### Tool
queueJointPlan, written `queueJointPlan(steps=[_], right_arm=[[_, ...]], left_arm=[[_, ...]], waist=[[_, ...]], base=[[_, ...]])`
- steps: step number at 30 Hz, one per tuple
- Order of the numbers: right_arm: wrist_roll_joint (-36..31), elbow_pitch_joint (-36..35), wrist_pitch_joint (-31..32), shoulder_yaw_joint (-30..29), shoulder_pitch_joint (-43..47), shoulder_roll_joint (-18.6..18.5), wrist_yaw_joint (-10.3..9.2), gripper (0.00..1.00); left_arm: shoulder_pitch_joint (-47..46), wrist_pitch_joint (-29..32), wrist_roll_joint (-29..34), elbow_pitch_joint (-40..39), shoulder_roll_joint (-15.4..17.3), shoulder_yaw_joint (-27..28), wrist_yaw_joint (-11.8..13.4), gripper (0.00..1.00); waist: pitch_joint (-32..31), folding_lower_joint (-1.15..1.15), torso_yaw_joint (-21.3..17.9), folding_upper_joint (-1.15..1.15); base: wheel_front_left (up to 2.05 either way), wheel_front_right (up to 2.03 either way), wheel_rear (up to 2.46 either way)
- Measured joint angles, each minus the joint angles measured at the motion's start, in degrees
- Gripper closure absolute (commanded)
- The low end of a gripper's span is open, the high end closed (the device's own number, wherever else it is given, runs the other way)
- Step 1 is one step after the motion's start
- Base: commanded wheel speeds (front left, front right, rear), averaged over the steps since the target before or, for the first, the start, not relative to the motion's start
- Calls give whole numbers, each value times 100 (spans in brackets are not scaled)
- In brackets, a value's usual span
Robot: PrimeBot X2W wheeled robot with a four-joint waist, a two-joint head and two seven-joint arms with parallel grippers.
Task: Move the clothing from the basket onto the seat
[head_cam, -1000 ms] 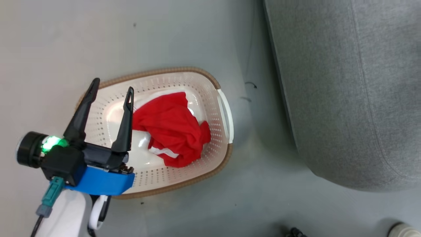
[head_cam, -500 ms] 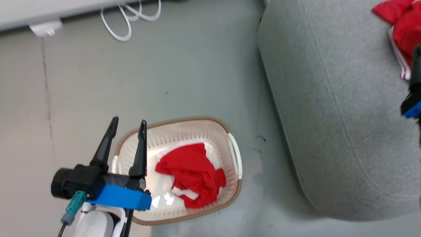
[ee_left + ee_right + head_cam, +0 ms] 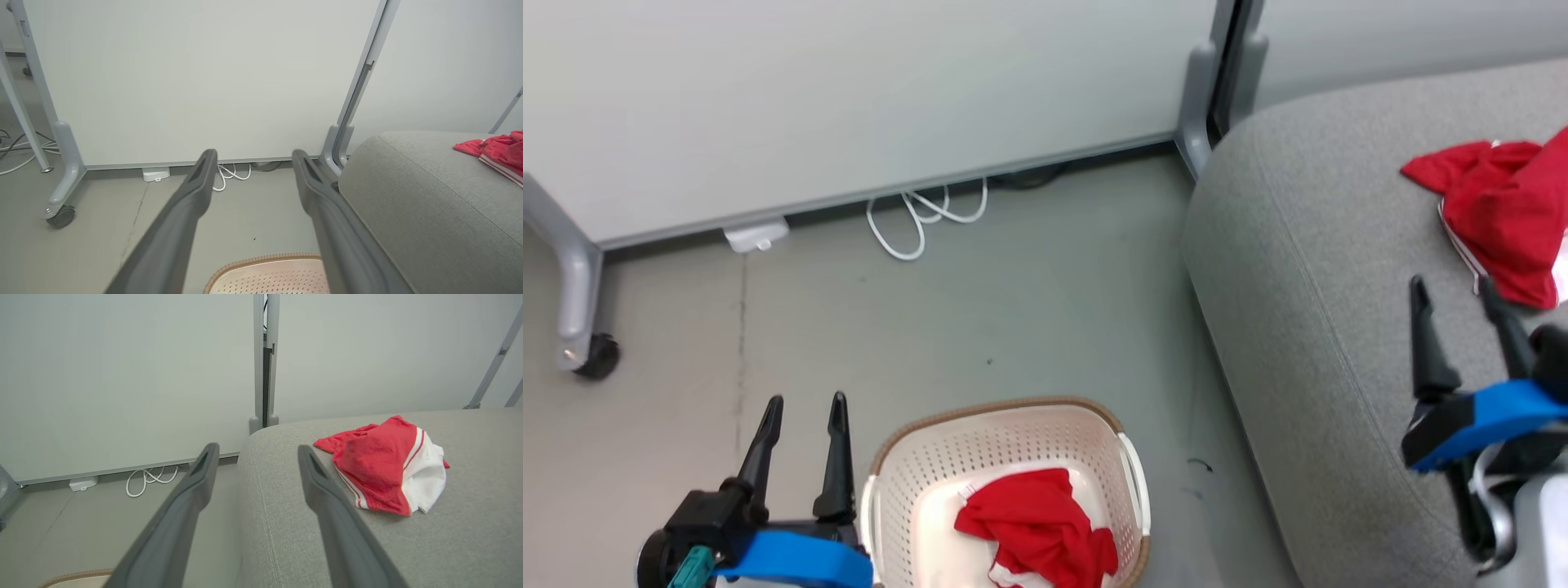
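On the right sits the grey seat (image 3: 1323,327), the basket (image 3: 980,457) on the floor (image 3: 1045,327) beside it. One red garment (image 3: 1499,212) lies on the seat, a second red garment (image 3: 1033,527) in the basket. Left gripper (image 3: 805,400) and right gripper (image 3: 1452,283) both have fingers spread apart, holding nothing.

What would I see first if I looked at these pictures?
The bright red clothes jump out: a crumpled garment sits in the basket at the bottom, and a second garment lies on the grey seat at the right. The left claw and right claw, both open and empty, point up from the lower corners.
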Motion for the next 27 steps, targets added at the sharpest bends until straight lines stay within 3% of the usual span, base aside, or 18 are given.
queueJointPlan(steps=[4,10,27], right_arm=[[-40,-543,-19,280,618,230,1,0],[-147,-767,-176,307,1156,309,0,0],[-200,-453,-450,818,1627,338,0,0]], left_arm=[[186,0,47,153,-51,219,-36,0],[221,0,52,371,-82,426,-80,0],[218,0,127,634,-137,561,-175,0]], waist=[[-314,0,143,0],[-536,1,376,0],[-692,2,609,0]], base=[[0,0,0],[0,0,0],[0,0,0]])
